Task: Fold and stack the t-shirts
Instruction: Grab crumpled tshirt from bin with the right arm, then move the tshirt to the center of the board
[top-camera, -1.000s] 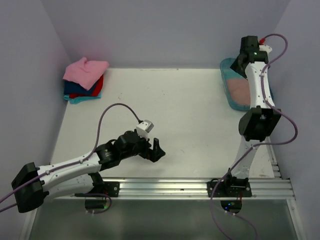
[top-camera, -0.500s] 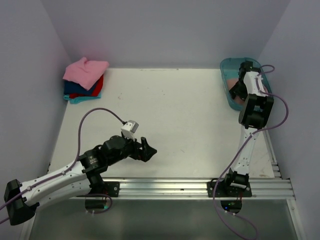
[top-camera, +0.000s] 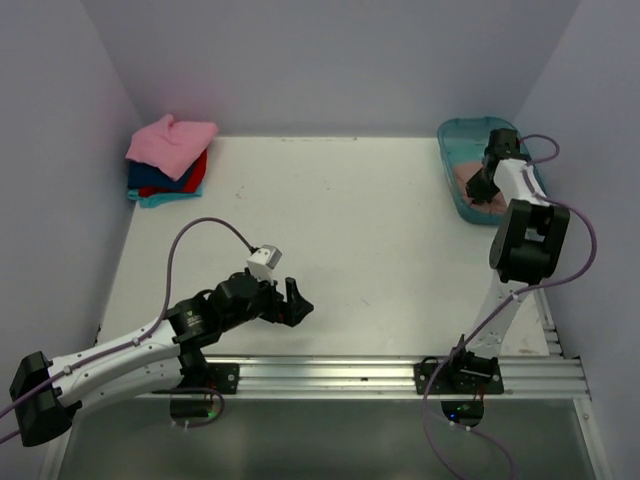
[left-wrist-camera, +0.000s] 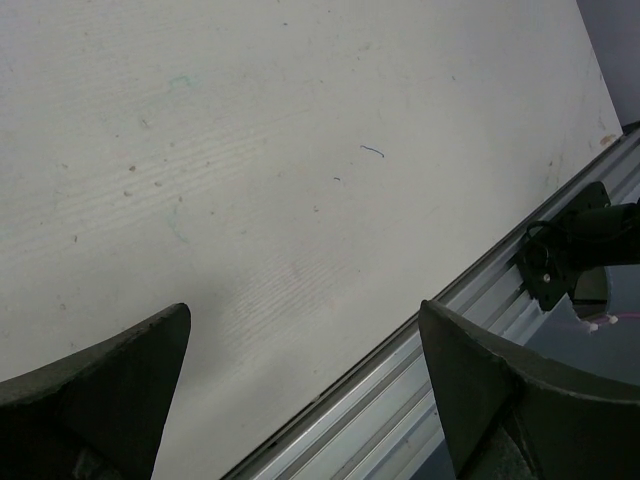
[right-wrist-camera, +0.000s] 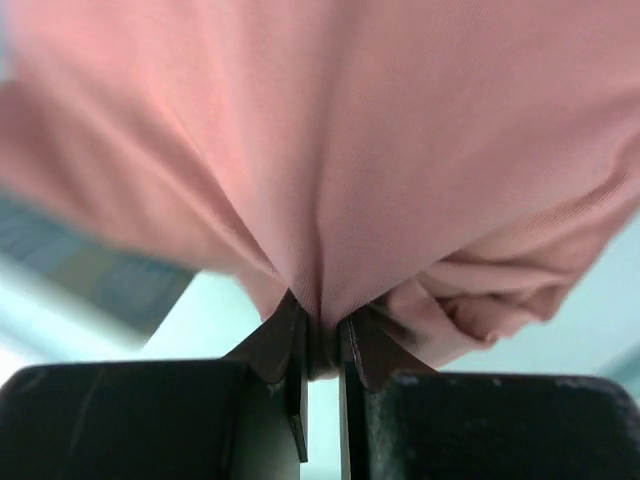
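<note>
The right gripper (right-wrist-camera: 322, 335) pinches a ridge of the pink tee (right-wrist-camera: 380, 140), bunched in the tub (top-camera: 452, 135) at upper right. The cloth looks soft, light and limp, and will likely drape. A shoulder or hem hold would spread it. The left gripper (top-camera: 297, 302) is spread, lower centre. The folded stack (top-camera: 168, 158) sits upper left.

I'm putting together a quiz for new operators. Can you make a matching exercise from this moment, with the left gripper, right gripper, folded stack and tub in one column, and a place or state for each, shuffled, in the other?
Column 1
1. left gripper
2. right gripper
3. folded stack
4. tub

Column 2
A. far right corner of the table
B. open, over bare table
C. far left corner of the table
D. shut on the pink-brown tee

Pairs: 1-B; 2-D; 3-C; 4-A
</note>
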